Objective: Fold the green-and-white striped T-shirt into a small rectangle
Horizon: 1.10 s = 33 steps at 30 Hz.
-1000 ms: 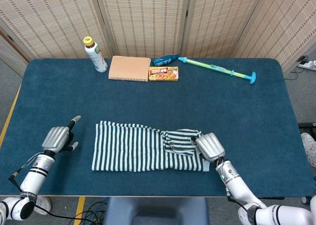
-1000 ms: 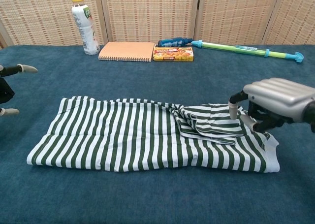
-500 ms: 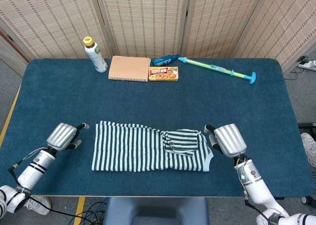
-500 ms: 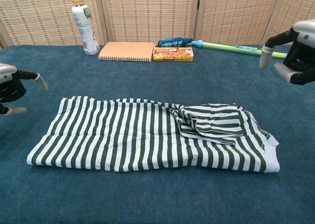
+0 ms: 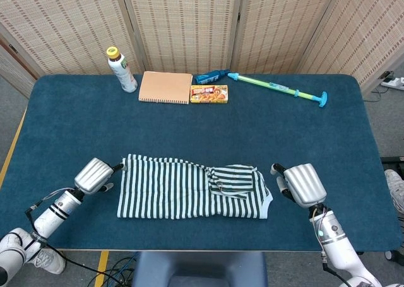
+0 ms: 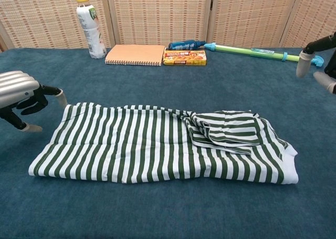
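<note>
Shirt lies as a long strip; left hand, empty, fingers apart, reaches its left end, right hand empty alongside. Next: grip that end, fold across.

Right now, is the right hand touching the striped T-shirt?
No, the right hand is open and sits off the T-shirt's right edge, with bare blue table between them.

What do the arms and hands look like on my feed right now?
Each hand, left and right, has a ribbed silver-grey back, dark fingers and pale fingertips. The forearms are white with black bands at the wrist. A thin cable loops beside the left forearm, and a small green light shows on the right wrist.
</note>
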{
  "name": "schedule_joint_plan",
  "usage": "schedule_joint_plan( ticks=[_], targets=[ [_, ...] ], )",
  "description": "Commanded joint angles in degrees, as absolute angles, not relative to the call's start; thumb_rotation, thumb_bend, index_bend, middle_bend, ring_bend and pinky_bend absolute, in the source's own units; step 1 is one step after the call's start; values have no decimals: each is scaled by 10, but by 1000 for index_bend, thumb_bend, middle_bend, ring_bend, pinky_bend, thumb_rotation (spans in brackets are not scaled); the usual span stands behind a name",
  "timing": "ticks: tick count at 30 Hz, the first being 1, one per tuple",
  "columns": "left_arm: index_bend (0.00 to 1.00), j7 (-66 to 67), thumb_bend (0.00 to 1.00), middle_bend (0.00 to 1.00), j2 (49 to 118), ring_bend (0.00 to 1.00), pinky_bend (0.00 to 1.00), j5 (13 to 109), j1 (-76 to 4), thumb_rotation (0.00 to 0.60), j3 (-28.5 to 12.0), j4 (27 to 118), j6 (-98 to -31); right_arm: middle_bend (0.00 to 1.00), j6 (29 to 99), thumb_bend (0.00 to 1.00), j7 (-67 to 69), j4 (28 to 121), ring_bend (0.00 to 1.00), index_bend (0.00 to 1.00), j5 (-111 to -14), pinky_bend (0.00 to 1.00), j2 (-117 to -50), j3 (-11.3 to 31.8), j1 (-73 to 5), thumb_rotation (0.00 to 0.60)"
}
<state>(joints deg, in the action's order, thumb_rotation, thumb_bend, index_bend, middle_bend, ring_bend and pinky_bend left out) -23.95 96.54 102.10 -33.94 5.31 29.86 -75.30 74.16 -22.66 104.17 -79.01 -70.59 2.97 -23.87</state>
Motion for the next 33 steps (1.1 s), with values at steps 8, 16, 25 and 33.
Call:
schedule_joint_plan(
  ticks=[8,16,25,33],
  targets=[
    [382,-229,188,861,997,820,927,1030,-346,600,76,250,-753,969,742,570,-225,1042,1000,429,-787,1000,-702,33,-228,600],
    [375,-236,189,861,1010,820,927,1025,-346,600,83,236,-748,970,741,571,-223,1040,1000,429,-787,1000,-701,35,-222,600],
    [371,-225,188,861,1025,818,926,1024,-352,600,90,237,-747,970,742,570,-215,1037,1000,429,-790,1000,-698,39,-216,600],
    [371,-221,188,861,1030,818,926,1021,-358,600,92,243,-742,970,745,571,-207,1035,1000,429,-793,1000,-696,40,-209,600]
  ],
)
